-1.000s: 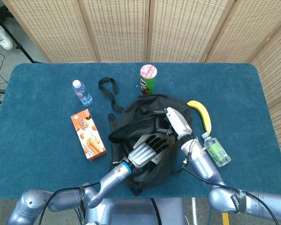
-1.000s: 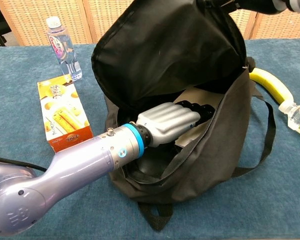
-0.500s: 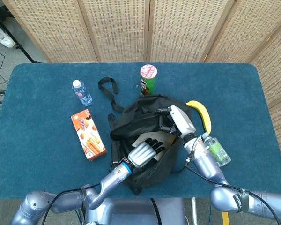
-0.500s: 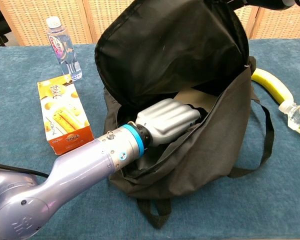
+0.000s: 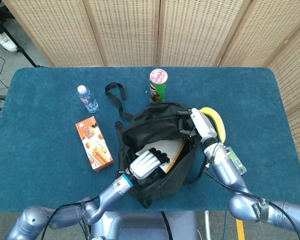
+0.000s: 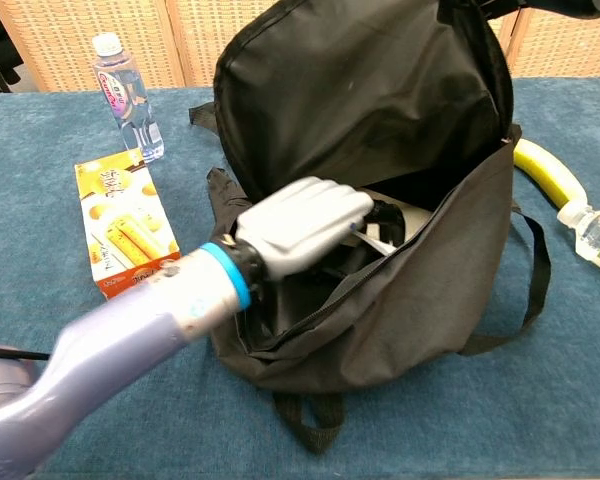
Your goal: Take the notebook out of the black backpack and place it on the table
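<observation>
Backdrop: woven cane screen panels (image 5: 160, 30) behind a table (image 5: 35, 170) covered in blue carpet-like cloth.
Backpack: black backpack (image 5: 157, 150) lies near the table's middle, mouth unzipped and gaping; one loose strap (image 5: 115, 95) trails off its upper left.
Notebook: notebook (image 5: 172, 152) sits inside the backpack's opening, a pale cover with an orange edge showing from the head view; in the chest view only a light sliver (image 6: 405, 222) appears behind the dark fingers.
Left hand: left hand (image 5: 147, 161) reaches into the backpack's mouth, dark fingers (image 5: 160, 152) laid on the notebook; whether they actually grip it I cannot tell. In the chest view the hand (image 6: 305, 225) is motion-blurred at the opening.
Right hand: right hand (image 5: 200, 124) is at the backpack's right upper rim, fingers closed on the fabric and holding the flap up.
Around the backpack: chip can (image 5: 158, 85) just beyond its far edge; banana (image 5: 217, 120) and a green-labelled bottle (image 5: 235, 160) on its right, partly behind the right arm; snack box (image 5: 94, 143) on its left; water bottle (image 5: 87, 98) farther left and back.
</observation>
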`<state>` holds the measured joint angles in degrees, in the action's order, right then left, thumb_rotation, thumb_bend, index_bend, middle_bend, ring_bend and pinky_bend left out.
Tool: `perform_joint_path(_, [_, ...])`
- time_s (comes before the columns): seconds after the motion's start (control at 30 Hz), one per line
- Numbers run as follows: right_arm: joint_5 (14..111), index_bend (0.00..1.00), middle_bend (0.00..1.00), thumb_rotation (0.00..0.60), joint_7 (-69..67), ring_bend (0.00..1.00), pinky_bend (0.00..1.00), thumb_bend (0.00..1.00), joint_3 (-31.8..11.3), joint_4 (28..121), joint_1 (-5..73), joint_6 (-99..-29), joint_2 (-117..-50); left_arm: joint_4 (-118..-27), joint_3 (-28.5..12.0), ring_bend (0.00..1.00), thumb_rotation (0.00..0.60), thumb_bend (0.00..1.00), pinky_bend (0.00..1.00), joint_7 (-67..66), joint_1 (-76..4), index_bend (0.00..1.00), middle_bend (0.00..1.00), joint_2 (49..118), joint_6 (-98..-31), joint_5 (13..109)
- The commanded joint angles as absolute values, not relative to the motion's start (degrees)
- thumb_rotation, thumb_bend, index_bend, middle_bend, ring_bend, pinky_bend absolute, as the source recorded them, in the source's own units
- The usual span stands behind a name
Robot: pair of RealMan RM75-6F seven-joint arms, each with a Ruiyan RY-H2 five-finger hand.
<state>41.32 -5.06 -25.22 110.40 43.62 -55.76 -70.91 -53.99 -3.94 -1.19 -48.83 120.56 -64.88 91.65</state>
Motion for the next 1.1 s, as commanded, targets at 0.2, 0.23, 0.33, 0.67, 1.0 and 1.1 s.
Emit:
perform_joint_path(0.2, [40.5, 0.68, 0.63, 0.6, -5.9, 0.53, 0.38, 0.54, -24.1, 106.0, 42.7, -55.3, -70.7, -62.9, -0.6, 0.4, 0.6, 0.72, 0.46, 7.7, -44.4, 0.74, 0.49, 110.7, -71.2, 94.4])
perform_joint_path(0.23, [40.2, 0.68, 0.63, 0.6, -6.0, 0.53, 0.38, 0.54, -23.8, 105.0, 42.5, -55.2, -70.8, -65.0, -0.3, 0.4, 0.6, 0.72, 0.46, 9.0, -43.9, 0.74, 0.49, 109.0, -71.5, 94.4])
perform_joint_path(0.33, [39.9, 0.68, 0.62, 0.6, -6.0, 0.53, 0.38, 0.54, -23.1, 102.1, 42.3, -55.1, -71.5, -72.2, 0.2, 0.4, 0.6, 0.72, 0.47, 13.6, -43.0, 0.75, 0.5, 103.4, -71.5, 93.9])
perform_joint_path(0.67, [41.4, 0.68, 0.63, 0.6, -6.6, 0.53, 0.38, 0.54, -19.8, 96.3, 40.2, -54.1, -74.1, -91.9, -2.3, 0.4, 0.6, 0.72, 0.47, 22.8, -41.7, 0.76, 0.5, 82.9, -73.0, 92.9])
perform_joint_path(1.0, [45.7, 0.68, 0.63, 0.6, -7.6, 0.53, 0.38, 0.54, -17.7, 97.8, 38.7, -52.2, -74.6, -92.9, -9.1, 0.4, 0.6, 0.72, 0.47, 23.2, -39.0, 0.77, 0.51, 72.5, -81.1, 92.0])
perform_joint_path(1.1, [47.3, 0.68, 0.63, 0.6, -8.1, 0.53, 0.38, 0.54, -17.3, 98.6, 38.4, -51.3, -74.2, -90.4, -10.1, 0.4, 0.6, 0.71, 0.47, 21.2, -37.9, 0.77, 0.51, 71.5, -84.2, 93.0])
